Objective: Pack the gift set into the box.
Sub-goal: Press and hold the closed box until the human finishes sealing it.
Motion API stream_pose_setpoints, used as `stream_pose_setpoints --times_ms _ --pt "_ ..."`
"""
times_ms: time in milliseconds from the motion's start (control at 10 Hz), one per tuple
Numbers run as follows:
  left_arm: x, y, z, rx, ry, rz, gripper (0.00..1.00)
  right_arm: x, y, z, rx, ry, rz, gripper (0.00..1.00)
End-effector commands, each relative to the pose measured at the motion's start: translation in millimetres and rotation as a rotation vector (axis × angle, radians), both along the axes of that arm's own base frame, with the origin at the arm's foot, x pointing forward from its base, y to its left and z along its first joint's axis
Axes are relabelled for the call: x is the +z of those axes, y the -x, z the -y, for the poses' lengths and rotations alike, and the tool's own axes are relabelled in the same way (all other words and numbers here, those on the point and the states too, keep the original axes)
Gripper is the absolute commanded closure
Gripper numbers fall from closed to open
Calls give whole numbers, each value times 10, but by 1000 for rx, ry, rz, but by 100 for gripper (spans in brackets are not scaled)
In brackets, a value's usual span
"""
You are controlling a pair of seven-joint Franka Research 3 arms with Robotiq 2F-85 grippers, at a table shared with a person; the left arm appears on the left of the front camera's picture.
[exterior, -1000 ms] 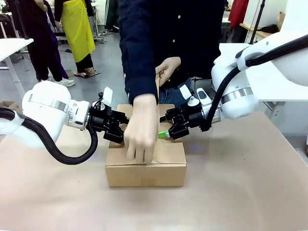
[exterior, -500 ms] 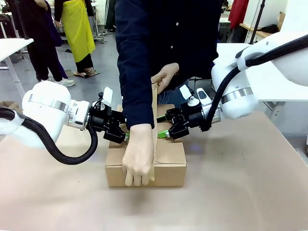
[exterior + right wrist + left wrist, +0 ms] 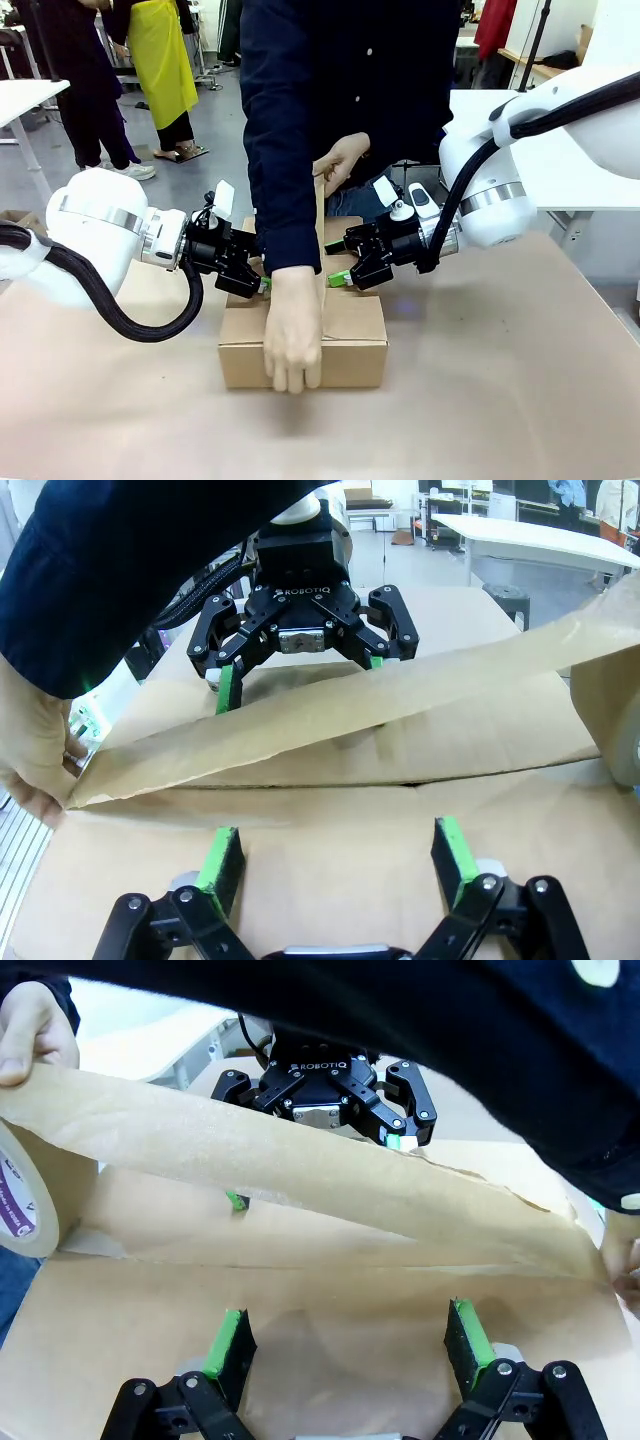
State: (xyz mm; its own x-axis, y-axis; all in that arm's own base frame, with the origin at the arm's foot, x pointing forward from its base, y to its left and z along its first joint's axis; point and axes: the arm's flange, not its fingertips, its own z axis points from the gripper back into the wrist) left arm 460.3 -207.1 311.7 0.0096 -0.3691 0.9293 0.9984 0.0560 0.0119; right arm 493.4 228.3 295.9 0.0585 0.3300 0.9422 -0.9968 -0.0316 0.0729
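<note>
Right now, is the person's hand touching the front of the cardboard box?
Touching. The front view shows the hand folded over the box's near top edge, fingers pressed down its front face over the brown tape.

Our left gripper (image 3: 262,283) reaching in level from the left, jaws spread wide, our right gripper (image 3: 337,278) mirroring it from the right, jaws likewise apart, pads seemingly pressing down, person's one hand (image 3: 293,341) flat ahead of us, other hand (image 3: 340,162) raised, pinching.
</note>
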Motion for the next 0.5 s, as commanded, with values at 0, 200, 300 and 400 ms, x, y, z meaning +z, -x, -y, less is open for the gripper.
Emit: stream_pose_setpoints --times_ms 0,200,300,400 --pt "-34 11 -6 -4 -3 9 0 -27 3 1 -3 6 -2 0" --pt "-34 11 -6 -4 -3 9 0 -27 3 1 -3 6 -2 0" --pt "-34 11 -6 -4 -3 9 0 -27 3 1 -3 6 -2 0" --pt "-34 11 -6 -4 -3 9 0 -27 3 1 -3 6 -2 0"
